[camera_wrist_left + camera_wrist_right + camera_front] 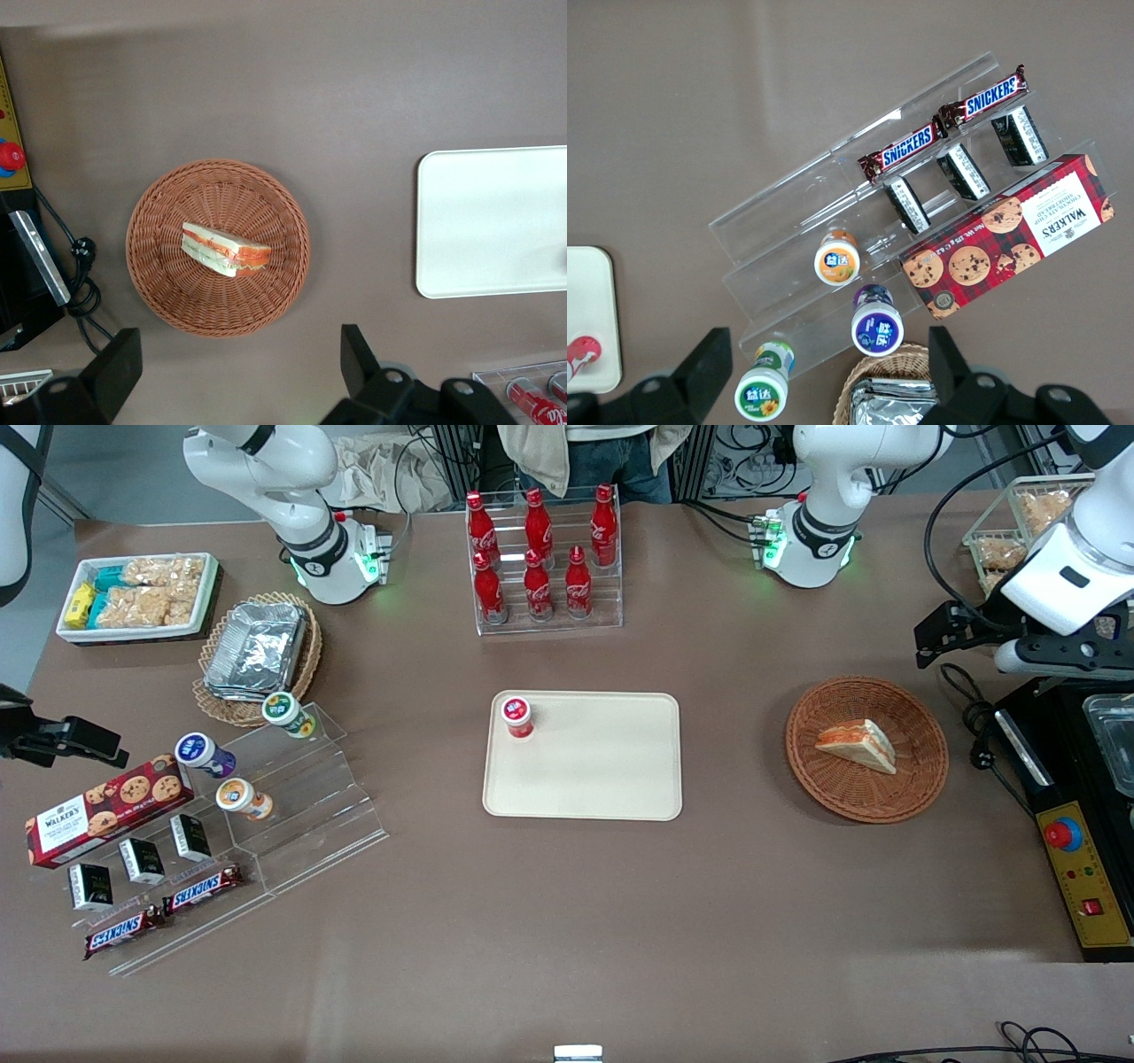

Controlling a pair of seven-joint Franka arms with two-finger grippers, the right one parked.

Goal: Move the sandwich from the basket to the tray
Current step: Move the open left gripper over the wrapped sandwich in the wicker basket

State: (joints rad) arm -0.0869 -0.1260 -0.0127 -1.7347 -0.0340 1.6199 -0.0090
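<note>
**Counter stock: sandwich in basket, hand aloft**

- Sandwich (858, 745): triangular wedge, pale bread with orange-red filling, lying on its side in the middle of the basket.
- Basket (921, 735): round, reddish-brown wicker, on the counter (567, 921) toward the working arm's end, well apart from the tray.
- Tray (602, 779): cream rectangle at the counter's centre, bearing one red-capped bottle (516, 716) in a corner; the rest of its surface is bare.
- Hand (239, 363): raised above the counter beside the basket, fingers spread wide and released, grasping nothing, clear of the sandwich.
- Cola bottles (536, 558): red, in a clear tiered rack, farther from the front camera than the tray.
</note>
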